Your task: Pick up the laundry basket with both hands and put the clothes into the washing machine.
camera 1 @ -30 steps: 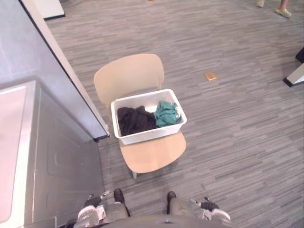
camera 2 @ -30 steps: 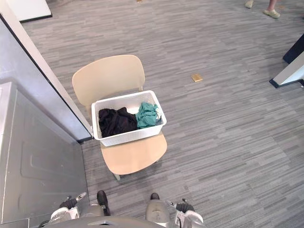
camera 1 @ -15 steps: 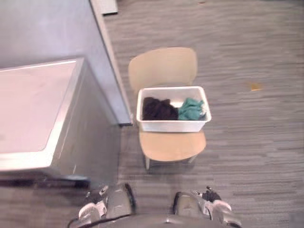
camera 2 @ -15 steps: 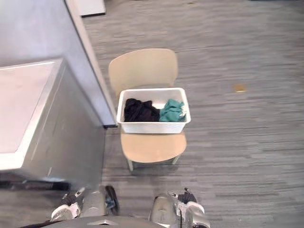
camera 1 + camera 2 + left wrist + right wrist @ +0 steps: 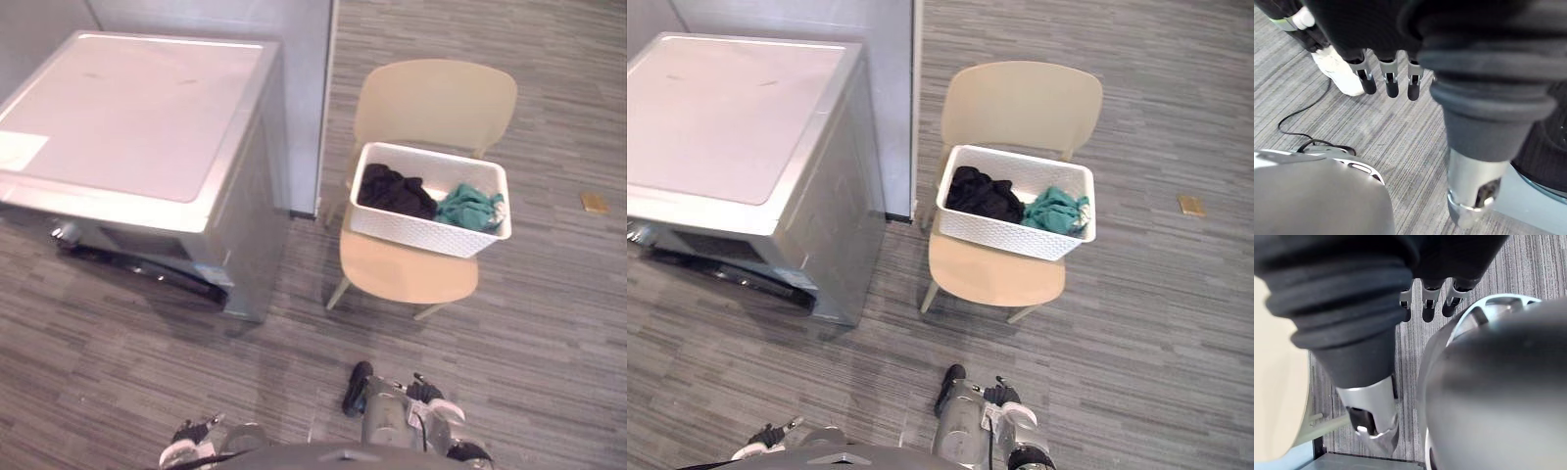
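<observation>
**Robot swung round, basket left on the chair**

Nothing on the floor was actually moved since a second ago. It was the whole robot that got swung round, so much more of the washing machine (image 5: 137, 117) was now seen, flat top and all, off to the left of the chair (image 5: 407, 276).

The white laundry basket (image 5: 423, 233) was sat on the chair seat, pushed up by the backrest and not touched by either hand. Inside it, a black garment (image 5: 394, 191) was bunched up in the left part and a teal one (image 5: 468, 209) in the right part, the two touching.

The left hand (image 5: 1391, 81) was hung down low over the grey floor (image 5: 549, 323), fingers straight and relaxed, nothing held. Same deal with the right hand (image 5: 1427, 303): fingers loose and pointed down, nothing gripped. Both were kept well apart from the basket.

A small tan thing (image 5: 594, 202) was left on the floor past the chair, to the right.
</observation>
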